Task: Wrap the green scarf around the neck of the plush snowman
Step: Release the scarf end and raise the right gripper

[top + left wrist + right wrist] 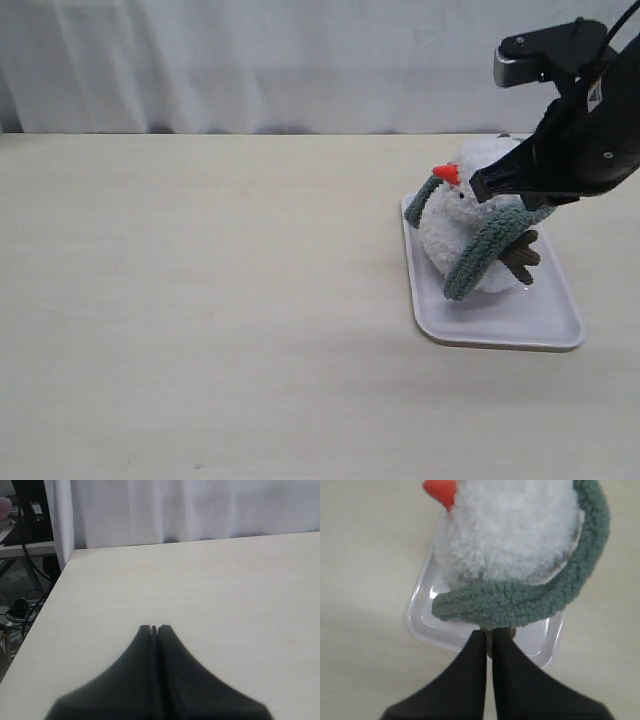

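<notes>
The plush snowman (pixel 455 225) lies on a white tray (pixel 500 325) at the right, its orange nose (pixel 446 173) pointing left. The green scarf (pixel 485 250) runs round its neck; one end hangs at the left (pixel 420 200), the other curves down over its body. My right gripper (pixel 478 188) is over the snowman. In the right wrist view its fingertips (pixel 489 632) are pinched together on the edge of the scarf (pixel 520 602), below the snowman (pixel 510 530). My left gripper (pixel 154 628) is shut and empty over bare table, and does not show in the exterior view.
A brown twig arm (pixel 521 258) sticks out beside the scarf. The tray rim (pixel 427 625) lies just past my right fingertips. White curtain stands behind the table. The table's left edge (pixel 55 585) drops off to cables and a shelf.
</notes>
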`<state>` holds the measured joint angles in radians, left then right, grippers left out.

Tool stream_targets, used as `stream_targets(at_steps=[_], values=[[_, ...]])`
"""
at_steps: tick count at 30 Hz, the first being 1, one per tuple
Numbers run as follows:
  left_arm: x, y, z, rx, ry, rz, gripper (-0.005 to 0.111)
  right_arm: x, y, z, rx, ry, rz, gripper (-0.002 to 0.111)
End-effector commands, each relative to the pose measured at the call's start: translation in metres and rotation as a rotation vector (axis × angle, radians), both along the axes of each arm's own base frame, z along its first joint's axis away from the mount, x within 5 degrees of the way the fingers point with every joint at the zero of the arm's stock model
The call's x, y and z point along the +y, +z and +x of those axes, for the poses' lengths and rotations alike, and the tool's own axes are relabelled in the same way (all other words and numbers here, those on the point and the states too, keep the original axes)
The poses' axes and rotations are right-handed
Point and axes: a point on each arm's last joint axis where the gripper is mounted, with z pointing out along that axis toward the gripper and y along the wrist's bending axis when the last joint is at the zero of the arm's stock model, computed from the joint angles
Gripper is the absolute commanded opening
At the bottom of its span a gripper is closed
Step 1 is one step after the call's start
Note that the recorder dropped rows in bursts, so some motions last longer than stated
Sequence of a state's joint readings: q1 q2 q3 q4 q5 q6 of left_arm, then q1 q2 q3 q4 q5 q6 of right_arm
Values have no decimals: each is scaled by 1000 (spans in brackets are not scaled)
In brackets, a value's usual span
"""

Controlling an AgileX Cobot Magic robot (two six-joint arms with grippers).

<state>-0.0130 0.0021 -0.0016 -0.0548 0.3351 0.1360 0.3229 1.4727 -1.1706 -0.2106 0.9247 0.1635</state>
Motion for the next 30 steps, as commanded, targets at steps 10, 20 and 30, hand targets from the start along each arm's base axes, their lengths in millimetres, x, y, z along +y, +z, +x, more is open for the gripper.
stream_targets(at_steps=[10,20,30], values=[[0,1,0,-13,-3,-1,0,6,-50,28,108,6,-30,4],[0,1,0,-13,-3,-1,0,7,-39,27,55,53,-30,4],[0,1,0,-13,-3,-1,0,-5,-46,19,1,69,-141,4]])
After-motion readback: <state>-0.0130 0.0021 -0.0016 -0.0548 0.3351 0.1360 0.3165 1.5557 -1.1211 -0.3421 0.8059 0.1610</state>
